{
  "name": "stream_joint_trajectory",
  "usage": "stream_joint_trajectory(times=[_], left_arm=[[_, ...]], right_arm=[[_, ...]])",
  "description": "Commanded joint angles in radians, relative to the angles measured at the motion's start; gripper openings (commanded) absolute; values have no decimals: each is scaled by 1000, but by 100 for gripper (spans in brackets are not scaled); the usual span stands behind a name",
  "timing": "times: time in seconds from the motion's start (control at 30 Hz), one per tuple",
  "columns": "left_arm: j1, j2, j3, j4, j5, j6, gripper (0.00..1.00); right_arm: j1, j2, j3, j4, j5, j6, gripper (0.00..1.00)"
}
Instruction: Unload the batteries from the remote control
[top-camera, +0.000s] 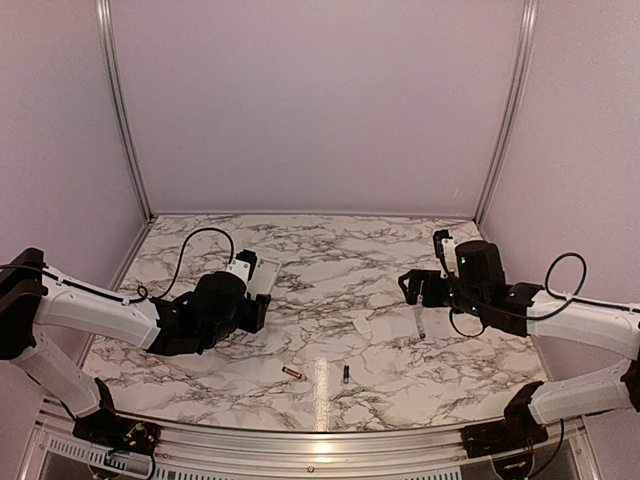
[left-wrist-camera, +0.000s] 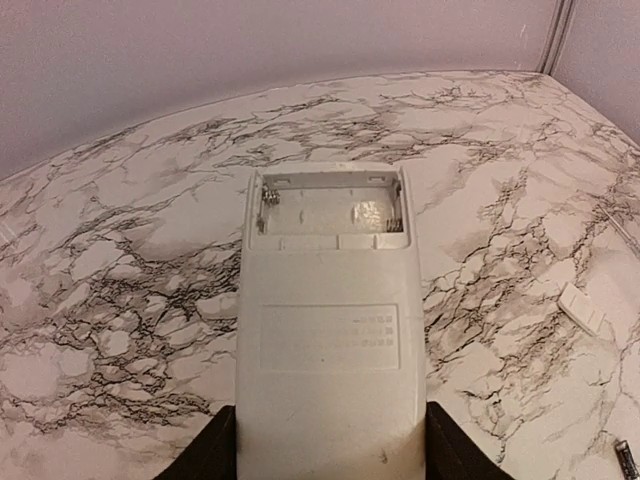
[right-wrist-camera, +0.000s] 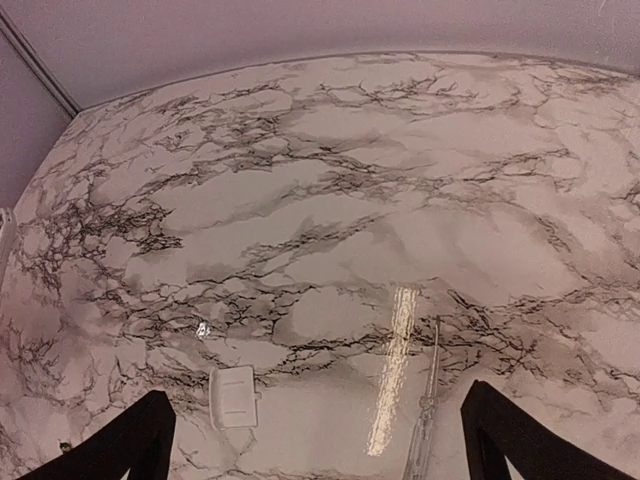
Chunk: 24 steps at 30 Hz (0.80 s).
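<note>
Remote is held up at 9 o'clock over the table in the top view. It is a white slab, and the left gripper clamps its near end. The gold battery and dark battery lie loose on the marble at 6 o'clock, near the front edge and well apart from the remote. The gold one is at 9 o'clock of the dark one, with a gap between them. The right gripper hangs at 3 o'clock, over a thin pale rod.

The left wrist view shows the remote back side up, running off toward 12 o'clock. Its battery bay at the far end is uncovered and hollow, with metal contacts at both side walls. Below the bay is a shallow recessed panel with rows of tiny raised marks. The left gripper is closed tight on the slab, one black finger pressed to each long edge. A small white cover lies on the marble at 3 o'clock.

In the right wrist view, the right gripper is spread wide and grips nothing, its fingers in the two lower corners. Between them on the marble lie the cover at 7 o'clock and the rod at 5 o'clock. Neither touches a finger.
</note>
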Motion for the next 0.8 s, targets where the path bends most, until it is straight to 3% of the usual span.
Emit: stream_joint_trajectory(times=[0.0,0.33,0.77], left_arm=[[54,-81,-80,-89,-21,-97,0],[165,-163,-217,-165,31,-217,0],[190,-72,-272,-114,96,-286,0]], right_arm=[[3,-17,-41,118,-101,-5,99],[40,-21,-60,134,-107,-17,98],[47,-40,-76,131,-102,-25,98]])
